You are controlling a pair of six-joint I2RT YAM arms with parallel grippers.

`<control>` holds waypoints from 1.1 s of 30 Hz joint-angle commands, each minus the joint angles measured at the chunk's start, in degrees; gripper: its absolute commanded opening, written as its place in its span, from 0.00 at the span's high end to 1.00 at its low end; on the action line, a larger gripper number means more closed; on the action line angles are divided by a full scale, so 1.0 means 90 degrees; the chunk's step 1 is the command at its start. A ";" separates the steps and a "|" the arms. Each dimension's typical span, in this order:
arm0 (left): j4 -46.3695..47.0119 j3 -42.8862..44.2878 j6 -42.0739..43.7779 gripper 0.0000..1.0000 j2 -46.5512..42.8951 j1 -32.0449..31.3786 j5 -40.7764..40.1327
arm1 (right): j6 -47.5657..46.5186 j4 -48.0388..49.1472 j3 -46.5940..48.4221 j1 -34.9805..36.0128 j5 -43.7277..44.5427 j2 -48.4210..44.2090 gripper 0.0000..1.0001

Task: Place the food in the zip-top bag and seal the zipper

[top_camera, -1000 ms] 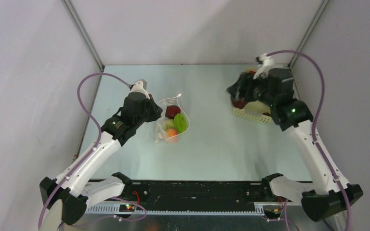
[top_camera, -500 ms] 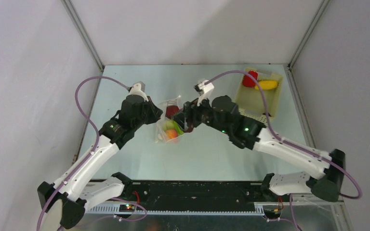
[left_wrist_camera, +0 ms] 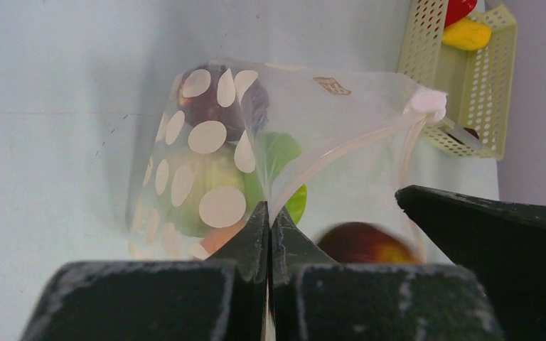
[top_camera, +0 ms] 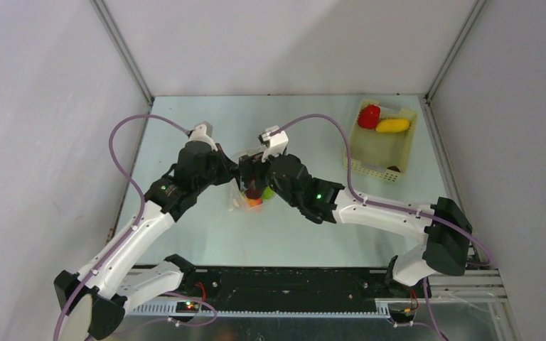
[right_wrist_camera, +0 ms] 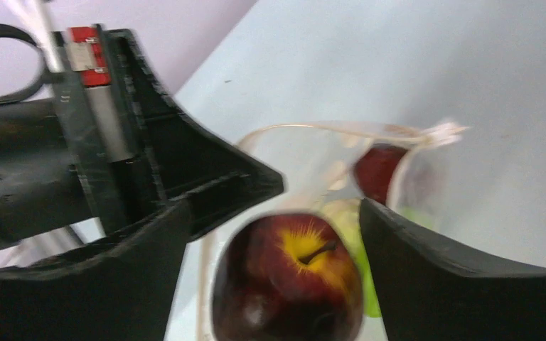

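The zip-top bag (top_camera: 250, 186) stands open in the middle of the table, clear with white dots (left_wrist_camera: 206, 135). It holds a maroon piece (left_wrist_camera: 217, 103), a green piece (left_wrist_camera: 284, 160) and an orange piece (left_wrist_camera: 217, 238). My left gripper (left_wrist_camera: 270, 220) is shut on the whitish zipper strip (left_wrist_camera: 348, 145) at the mouth's near edge. My right gripper (right_wrist_camera: 277, 277) hovers over the mouth with its fingers spread. A dark red apple with a yellow top (right_wrist_camera: 291, 284) sits blurred between them, with a gap on its left side. The apple also shows in the left wrist view (left_wrist_camera: 359, 245).
The pale yellow perforated basket (top_camera: 380, 160) stands at the back right with a red piece (top_camera: 369, 116) and a yellow piece (top_camera: 392, 125) in it. The two grippers (top_camera: 245, 174) are close together over the bag. Grey walls enclose the table.
My right arm swung from the basket across to the bag, carrying the dark red apple, and now spreads its fingers over the mouth. The left gripper has kept its hold on the bag.
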 commanded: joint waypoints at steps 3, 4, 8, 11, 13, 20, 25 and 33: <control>-0.0053 0.0057 -0.0159 1.00 -0.0391 -0.0002 -0.0109 | 0.0096 -0.0026 0.0364 0.0149 0.0483 -0.0167 0.01; -0.0049 0.0052 -0.0166 1.00 -0.0409 -0.0002 -0.0124 | 0.0092 -0.0055 0.0364 0.0167 0.0339 -0.0204 0.01; -0.0134 0.0046 -0.0161 1.00 -0.0494 -0.0002 -0.0199 | 0.0053 -0.0353 0.0460 0.0202 -0.0026 -0.0403 0.01; -0.0156 0.0012 -0.0130 1.00 -0.0600 0.0001 -0.0265 | -0.0037 -0.0890 0.0488 0.0172 0.0034 -0.0817 0.00; -0.0116 0.0002 -0.0114 1.00 -0.0633 0.0000 -0.0256 | 0.0021 -0.1540 0.0482 0.0046 0.0205 -0.1181 0.01; 0.0093 -0.0057 -0.0041 1.00 -0.0608 -0.0002 -0.0152 | 0.0655 -0.4784 0.0485 -0.2691 -0.0894 -0.2236 0.01; 0.0260 -0.0154 -0.0022 1.00 -0.0485 0.0001 -0.0074 | 0.0418 -0.5729 0.0499 -0.5298 -0.0569 -0.2056 0.01; 0.0317 -0.0262 0.0050 1.00 -0.0343 0.0003 -0.0181 | -0.0205 -0.5809 0.1479 -0.6940 -0.1000 -0.0220 0.01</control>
